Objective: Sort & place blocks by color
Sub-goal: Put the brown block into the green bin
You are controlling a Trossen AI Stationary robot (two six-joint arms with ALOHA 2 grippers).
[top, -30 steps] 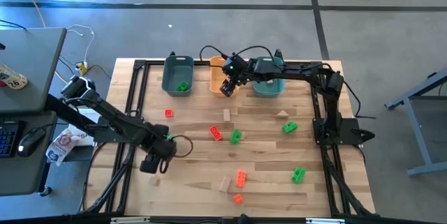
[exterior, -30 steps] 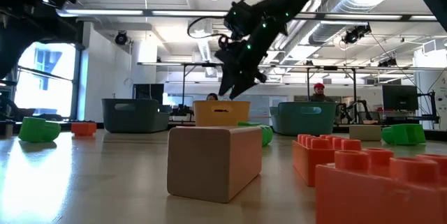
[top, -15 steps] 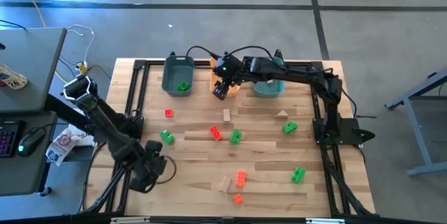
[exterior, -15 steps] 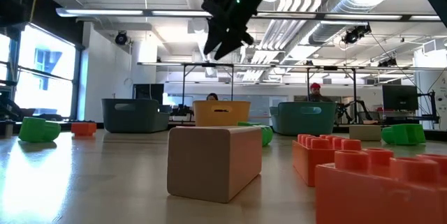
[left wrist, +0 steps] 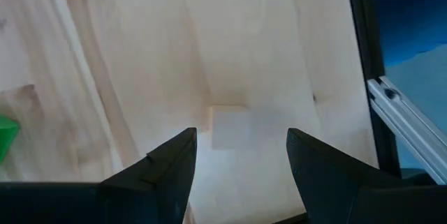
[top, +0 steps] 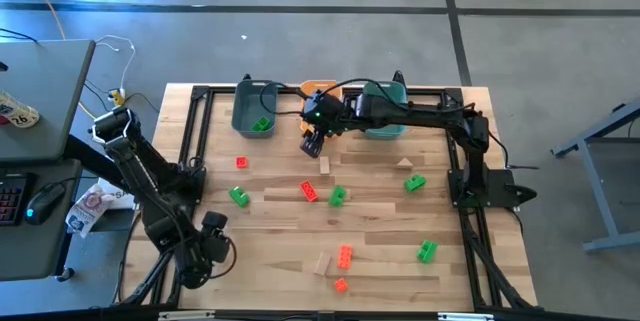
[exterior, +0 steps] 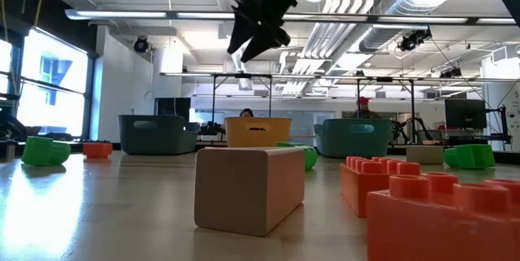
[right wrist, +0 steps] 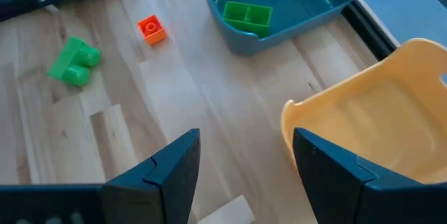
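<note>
My left gripper [top: 200, 259] hovers open near the table's near left corner. A pale tan block [left wrist: 229, 126] lies flat on the wood below it, between its fingers [left wrist: 241, 137] in the left wrist view and untouched. My right gripper [top: 311, 146] hangs open and empty, high above the table [exterior: 252, 37], just in front of the orange bin [right wrist: 377, 112]. A green block [right wrist: 246, 15] lies in the left teal bin [top: 254, 109]. Loose green [top: 239, 196], red [top: 310, 190] and tan [top: 324, 165] blocks lie scattered on the tabletop.
A second teal bin [top: 385, 121] stands right of the orange one along the far edge. More blocks lie near the front: red [top: 344, 255], tan [top: 322, 263] and green [top: 427, 251]. A black frame rail [top: 190, 161] borders the table. A desk with a keyboard stands at the left.
My left gripper has swung toward the table's near left corner, leaving the green block at the left in plain view. My right gripper has risen and drawn away from the orange bin toward the table's left and near side. Both have stayed open.
</note>
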